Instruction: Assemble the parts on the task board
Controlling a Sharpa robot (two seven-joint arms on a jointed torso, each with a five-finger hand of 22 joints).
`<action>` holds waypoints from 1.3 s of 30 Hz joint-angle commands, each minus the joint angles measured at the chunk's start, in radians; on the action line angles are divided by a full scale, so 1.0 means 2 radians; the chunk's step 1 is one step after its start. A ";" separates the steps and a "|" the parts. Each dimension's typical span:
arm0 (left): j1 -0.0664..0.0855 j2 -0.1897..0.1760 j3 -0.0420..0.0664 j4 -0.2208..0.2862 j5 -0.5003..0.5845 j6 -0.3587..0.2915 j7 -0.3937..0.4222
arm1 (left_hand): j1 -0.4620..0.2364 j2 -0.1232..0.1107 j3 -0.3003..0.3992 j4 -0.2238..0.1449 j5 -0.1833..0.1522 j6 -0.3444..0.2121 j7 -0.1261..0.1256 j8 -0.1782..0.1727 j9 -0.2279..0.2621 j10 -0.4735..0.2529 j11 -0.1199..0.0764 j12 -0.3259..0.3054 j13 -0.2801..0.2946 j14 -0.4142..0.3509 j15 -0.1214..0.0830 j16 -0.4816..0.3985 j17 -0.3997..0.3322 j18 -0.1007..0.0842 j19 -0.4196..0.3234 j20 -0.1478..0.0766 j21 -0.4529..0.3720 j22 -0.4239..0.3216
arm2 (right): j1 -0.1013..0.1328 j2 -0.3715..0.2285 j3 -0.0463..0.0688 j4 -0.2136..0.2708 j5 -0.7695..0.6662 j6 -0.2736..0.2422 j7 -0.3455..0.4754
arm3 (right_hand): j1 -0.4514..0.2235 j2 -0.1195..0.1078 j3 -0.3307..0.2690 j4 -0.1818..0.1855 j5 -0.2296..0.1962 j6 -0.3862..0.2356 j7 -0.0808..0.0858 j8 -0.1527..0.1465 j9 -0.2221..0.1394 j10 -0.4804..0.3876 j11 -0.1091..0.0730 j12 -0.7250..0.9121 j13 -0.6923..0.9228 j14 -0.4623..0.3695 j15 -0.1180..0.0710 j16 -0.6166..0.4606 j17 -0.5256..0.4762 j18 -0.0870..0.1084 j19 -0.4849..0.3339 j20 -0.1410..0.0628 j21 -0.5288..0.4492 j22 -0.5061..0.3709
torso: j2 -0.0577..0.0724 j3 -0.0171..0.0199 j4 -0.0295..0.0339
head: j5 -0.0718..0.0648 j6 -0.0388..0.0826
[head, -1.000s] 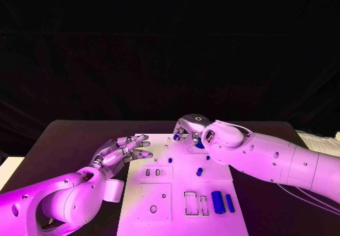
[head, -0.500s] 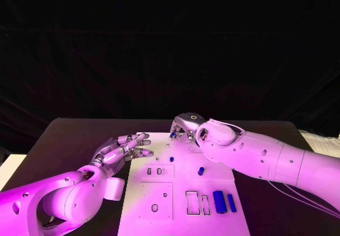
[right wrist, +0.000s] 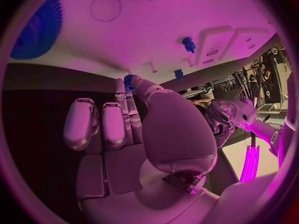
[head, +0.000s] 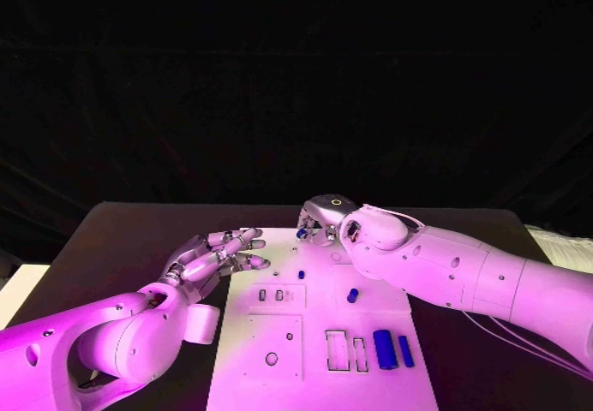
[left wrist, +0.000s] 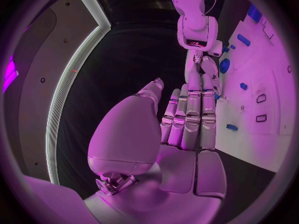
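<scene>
Head view: the left arm enters from the lower left of the frame, and the left hand (head: 217, 257) is held left of centre above the left edge of the board (head: 315, 360), fingers spread and holding nothing. The right arm enters from the right edge and crosses to the centre; the right hand (head: 324, 224) is bent down over the board's far end, fingers curled, with a small blue part (head: 302, 232) at its fingertips. Whether the part is pinched cannot be told here, since the wrist hides the palm side. Loose on the board are a blue peg (head: 301, 275), a blue pin (head: 352, 295) and two blue bars (head: 392, 349) at the lower right; the forearm covers the board's far right corner. Left wrist view: the left hand (left wrist: 187, 117) extends straight, fingers together and empty, above the black table, with the board (left wrist: 268, 79) at the right of the circle and the right hand (left wrist: 198, 45) near the top. Right wrist view: the right hand (right wrist: 134, 119) shows its thumb and one finger meeting on the blue part (right wrist: 129, 81), held just off the board (right wrist: 156, 25). A blue gear (right wrist: 36, 27) sits at the upper left, partly cut off by the rim.
</scene>
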 commanded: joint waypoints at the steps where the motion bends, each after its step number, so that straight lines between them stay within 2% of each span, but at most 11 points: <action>1: 0.001 0.000 0.000 0.001 0.001 0.003 0.000 | -0.001 0.003 0.000 -0.003 -0.002 -0.002 0.001 -0.002 0.000 -0.002 0.001 -0.002 -0.001 -0.002 0.000 -0.003 0.001 0.005 -0.002 0.001 -0.001 -0.001 | -0.002 0.002 -0.001 -0.002 -0.005 0.018 0.003 | -0.001 -0.003 -0.001 0.003 0.001 0.001 0.001 0.001 0.009 -0.003 0.002 -0.002 -0.001 0.019 -0.001 0.002 -0.001 -0.006 0.001 0.001 0.003 0.000 | 0.000 -0.0002 0.0001 | 0.001 -0.001; 16: 0.001 0.001 0.000 -0.002 0.001 0.002 -0.001 | -0.001 0.003 0.000 -0.004 -0.002 -0.003 0.001 -0.002 0.000 -0.002 0.001 -0.002 -0.001 -0.002 0.000 -0.003 0.001 0.005 -0.002 0.001 -0.001 -0.001 | -0.002 0.002 -0.002 0.000 -0.004 0.013 0.005 | -0.003 -0.007 -0.002 0.005 0.001 -0.004 0.004 -0.001 0.008 -0.009 0.004 -0.003 -0.001 0.018 0.000 0.002 -0.001 -0.006 0.000 0.002 0.003 0.000 | 0.001 -0.0004 0.0000 | 0.000 -0.003; 18: 0.001 0.001 0.000 -0.002 0.001 0.002 -0.001 | -0.001 0.003 0.000 -0.004 -0.002 -0.003 0.001 -0.002 0.000 -0.002 0.001 -0.002 -0.001 -0.002 0.000 -0.003 0.001 0.005 -0.002 0.001 -0.001 -0.001 | -0.002 0.003 -0.002 -0.002 -0.002 0.010 0.003 | -0.008 -0.016 -0.006 0.009 0.001 -0.026 0.012 -0.003 0.002 -0.029 0.010 -0.003 -0.002 0.016 0.006 0.000 -0.005 -0.005 -0.006 0.006 -0.002 -0.008 | 0.001 -0.0006 -0.0003 | 0.000 -0.002; 20: 0.002 0.001 0.000 -0.002 0.001 0.002 -0.002 | -0.001 0.003 0.000 -0.004 -0.002 -0.003 0.001 -0.002 0.000 -0.002 0.001 -0.002 -0.001 -0.002 0.000 -0.003 0.001 0.005 -0.002 0.001 -0.001 -0.001 | -0.002 0.004 -0.002 -0.004 0.000 0.007 0.002 | -0.017 -0.032 -0.021 0.015 -0.004 -0.073 0.022 -0.003 -0.007 -0.066 0.020 -0.003 -0.002 0.009 0.015 -0.015 -0.030 0.000 -0.022 0.013 -0.019 -0.036 | 0.001 -0.0008 -0.0005 | 0.000 -0.002; 21: 0.002 0.001 0.000 -0.002 0.001 0.002 -0.002 | -0.001 0.003 0.000 -0.004 -0.002 -0.003 0.001 -0.002 0.000 -0.002 0.001 -0.002 -0.001 -0.002 0.000 -0.003 0.001 0.005 -0.002 0.001 -0.001 -0.001 | -0.002 0.004 -0.002 -0.005 0.001 0.005 0.002 | -0.019 -0.037 -0.031 0.016 -0.007 -0.098 0.024 -0.003 -0.008 -0.088 0.023 -0.002 -0.002 0.004 0.018 -0.027 -0.048 0.004 -0.033 0.016 -0.031 -0.057 | 0.001 -0.0007 -0.0003 | 0.000 -0.002; 23: 0.002 0.001 0.000 -0.002 0.001 0.002 -0.003 | -0.001 0.003 0.000 -0.004 -0.002 -0.003 0.001 -0.002 0.000 -0.002 0.001 -0.002 -0.001 -0.002 0.000 -0.003 0.001 0.005 -0.002 0.001 -0.001 -0.001 | -0.002 0.005 -0.002 -0.007 0.003 0.004 0.002 | -0.015 -0.038 -0.059 0.019 -0.011 -0.134 0.026 -0.003 -0.007 -0.120 0.027 0.000 -0.001 -0.005 0.019 -0.046 -0.075 0.010 -0.051 0.021 -0.054 -0.092 | 0.001 -0.0005 0.0002 | 0.000 -0.002; 24: 0.002 0.001 0.000 -0.002 0.001 0.002 -0.003 | -0.001 0.003 0.000 -0.004 -0.002 -0.003 0.001 -0.002 0.000 -0.002 0.001 -0.002 -0.001 -0.002 0.000 -0.003 0.002 0.005 -0.002 0.001 -0.002 -0.001 | -0.002 0.006 -0.003 -0.008 0.004 0.002 0.002 | -0.009 -0.036 -0.077 0.022 -0.012 -0.138 0.029 -0.002 -0.006 -0.123 0.030 0.001 -0.001 -0.005 0.022 -0.050 -0.081 0.012 -0.054 0.023 -0.058 -0.098 | 0.001 -0.0002 0.0005 | 0.000 -0.002; 26: 0.002 0.001 0.000 -0.002 0.001 0.003 -0.004 | -0.001 0.004 0.000 -0.004 -0.002 -0.003 0.001 -0.002 0.000 -0.002 0.001 -0.002 -0.001 -0.002 0.000 -0.003 0.002 0.005 -0.002 0.001 -0.002 -0.001 | -0.002 0.005 -0.003 -0.008 0.004 0.000 0.003 | -0.001 -0.032 -0.095 0.026 -0.013 -0.140 0.031 -0.002 -0.006 -0.124 0.030 0.002 -0.001 -0.005 0.023 -0.052 -0.086 0.012 -0.055 0.025 -0.061 -0.102 | 0.001 0.0000 0.0006 | 0.000 -0.002; 31: 0.002 0.000 0.000 -0.003 0.001 0.003 -0.004 | -0.001 0.004 0.000 -0.004 -0.002 -0.003 0.001 -0.002 0.000 -0.002 0.001 -0.002 -0.001 -0.002 0.000 -0.003 0.002 0.005 -0.002 0.001 -0.002 -0.001 | -0.002 -0.004 -0.003 0.003 0.007 -0.015 0.007 | 0.012 -0.019 -0.104 0.029 -0.007 -0.121 0.028 0.002 -0.004 -0.105 0.027 0.011 0.001 0.001 0.021 -0.044 -0.076 0.011 -0.049 0.023 -0.057 -0.095 | 0.001 0.0000 -0.0003 | 0.000 -0.002; 34: 0.002 -0.001 0.000 -0.004 0.001 0.003 -0.005 | -0.001 0.004 0.000 -0.004 -0.002 -0.003 0.001 -0.002 0.000 -0.002 0.001 -0.002 -0.001 -0.002 0.000 -0.003 0.002 0.005 -0.002 0.001 -0.002 -0.001 | -0.002 -0.026 -0.002 0.024 0.023 -0.022 0.008 | 0.020 -0.009 -0.098 0.030 0.005 -0.097 0.024 0.010 -0.001 -0.062 0.021 0.029 0.006 0.011 0.017 -0.019 -0.041 0.004 -0.027 0.019 -0.031 -0.053 | 0.001 0.0004 -0.0006 | -0.001 -0.001; 39: 0.002 -0.003 0.000 -0.004 0.001 0.003 -0.005 | -0.001 0.004 0.000 -0.004 -0.002 -0.003 0.001 -0.002 0.000 -0.002 0.001 -0.002 -0.001 -0.002 0.000 -0.003 0.002 0.005 -0.002 0.001 -0.002 -0.001 | 0.002 -0.071 0.004 0.064 0.056 -0.019 0.003 | 0.023 -0.010 -0.091 0.035 0.012 -0.077 0.021 0.013 -0.001 -0.019 0.012 0.042 0.012 0.018 0.010 0.004 -0.007 -0.004 -0.007 0.013 -0.002 -0.008 | 0.001 0.0002 -0.0041 | -0.001 0.000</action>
